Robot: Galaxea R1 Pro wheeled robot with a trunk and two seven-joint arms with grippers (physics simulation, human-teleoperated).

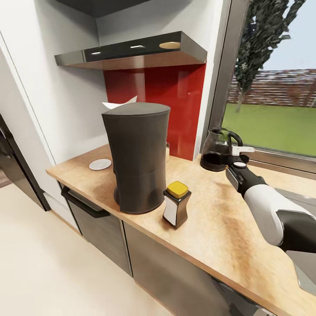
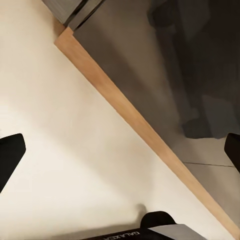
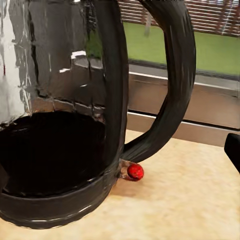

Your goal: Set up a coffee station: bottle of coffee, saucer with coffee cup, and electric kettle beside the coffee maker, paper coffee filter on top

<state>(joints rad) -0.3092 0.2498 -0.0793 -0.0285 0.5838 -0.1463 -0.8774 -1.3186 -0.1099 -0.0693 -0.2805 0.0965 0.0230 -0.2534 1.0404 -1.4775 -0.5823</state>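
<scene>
The kettle (image 1: 216,154) stands upright at the table's (image 1: 219,228) back edge, below the window (image 1: 272,87), with the right end effector (image 1: 240,154) at its handle; whether that end effector is spread or pinching cannot be told. The coffee maker (image 1: 137,156) stands near the front edge, a paper filter (image 1: 118,103) on top, the coffee bottle (image 1: 176,204) just beside it, a saucer (image 1: 100,164) behind. The left end effector (image 2: 120,150) hangs spread above the floor (image 2: 65,150).

Coffee maker (image 1: 138,158) on countertop (image 1: 219,219) — bottle (image 1: 176,204) just right, kettle (image 1: 217,151) behind-right, saucer (image 1: 100,164) left.
</scene>
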